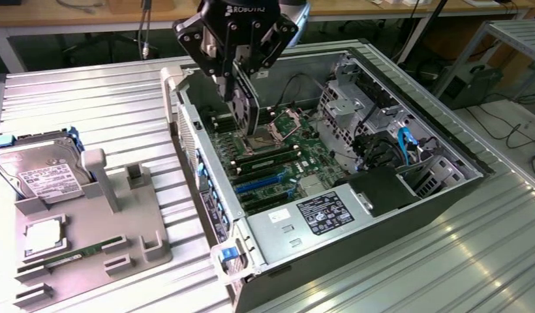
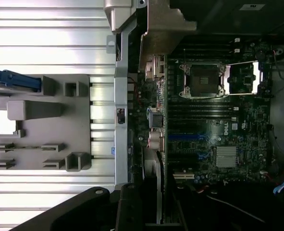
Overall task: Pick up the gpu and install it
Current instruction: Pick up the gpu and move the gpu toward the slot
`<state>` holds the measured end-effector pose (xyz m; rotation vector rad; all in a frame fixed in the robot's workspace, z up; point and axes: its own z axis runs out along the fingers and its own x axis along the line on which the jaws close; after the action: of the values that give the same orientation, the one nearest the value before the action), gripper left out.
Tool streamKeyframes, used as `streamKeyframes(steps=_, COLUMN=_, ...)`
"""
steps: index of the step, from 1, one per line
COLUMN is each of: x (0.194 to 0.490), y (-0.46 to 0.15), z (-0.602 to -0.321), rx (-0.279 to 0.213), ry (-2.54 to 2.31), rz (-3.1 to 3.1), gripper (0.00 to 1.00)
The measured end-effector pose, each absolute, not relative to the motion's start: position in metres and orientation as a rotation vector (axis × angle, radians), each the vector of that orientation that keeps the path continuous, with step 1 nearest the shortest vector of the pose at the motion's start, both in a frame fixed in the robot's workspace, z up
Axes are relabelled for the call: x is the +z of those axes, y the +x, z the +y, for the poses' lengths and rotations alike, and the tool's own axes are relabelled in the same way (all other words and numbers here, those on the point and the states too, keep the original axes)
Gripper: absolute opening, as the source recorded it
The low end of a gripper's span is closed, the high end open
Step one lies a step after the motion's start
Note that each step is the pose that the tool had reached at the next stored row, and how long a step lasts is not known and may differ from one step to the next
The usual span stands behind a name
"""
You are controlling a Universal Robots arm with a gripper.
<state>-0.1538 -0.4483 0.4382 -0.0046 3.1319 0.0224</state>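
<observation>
The gpu [image 1: 243,107], a thin dark card, hangs edge-down from my gripper [image 1: 235,81], whose fingers are shut on its upper edge. It hovers inside the open computer case [image 1: 442,153], above the motherboard [image 1: 285,160] near the case's rear wall and the CPU socket [image 1: 259,140]. The blue expansion slots [image 1: 259,184] lie nearer the power supply, apart from the card. In the wrist view the gpu [image 2: 157,168] appears edge-on, running out from my gripper [image 2: 158,207] over the motherboard [image 2: 214,130], with a silver bracket [image 2: 161,24] at its far end.
A grey parts fixture [image 1: 119,228] lies on the ribbed metal table at the exterior view's left, holding a hard drive [image 1: 37,173], a CPU [image 1: 41,236] and a RAM stick [image 1: 76,255]. The power supply [image 1: 324,212] and drive cage [image 1: 355,104] crowd the case interior.
</observation>
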Motion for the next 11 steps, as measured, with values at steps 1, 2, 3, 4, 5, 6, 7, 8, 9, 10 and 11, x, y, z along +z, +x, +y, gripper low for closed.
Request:
streamKeyframes(steps=1, x=0.438, y=-0.152, z=-0.448, rx=0.022, ry=-0.006, rz=3.132, gripper=0.27)
streamKeyframes(steps=2, x=0.438, y=-0.151, z=-0.448, rx=0.022, ry=-0.007, rz=3.132, gripper=0.27)
streamKeyframes(steps=3, x=0.438, y=-0.15, z=-0.448, rx=0.022, ry=-0.008, rz=3.132, gripper=0.27)
streamKeyframes(steps=4, x=0.438, y=-0.148, z=-0.448, rx=0.022, ry=-0.009, rz=3.132, gripper=0.27)
streamKeyframes(steps=5, x=0.438, y=-0.146, z=-0.448, rx=0.022, ry=-0.01, rz=3.132, gripper=0.27)
streamKeyframes(steps=6, x=0.438, y=-0.145, z=-0.448, rx=0.022, ry=-0.012, rz=3.132, gripper=0.27)
streamKeyframes(steps=7, x=0.438, y=-0.144, z=-0.448, rx=0.022, ry=-0.013, rz=3.132, gripper=0.27)
streamKeyframes(steps=8, x=0.438, y=-0.142, z=-0.448, rx=0.022, ry=-0.015, rz=3.132, gripper=0.27)
streamKeyframes(steps=9, x=0.438, y=-0.141, z=-0.448, rx=0.022, ry=-0.017, rz=3.132, gripper=0.27)
streamKeyframes(steps=10, x=0.438, y=-0.14, z=-0.448, rx=0.022, ry=-0.019, rz=3.132, gripper=0.27)
streamKeyframes(steps=11, x=0.438, y=-0.138, z=-0.448, rx=0.022, ry=-0.021, rz=3.132, gripper=0.27)
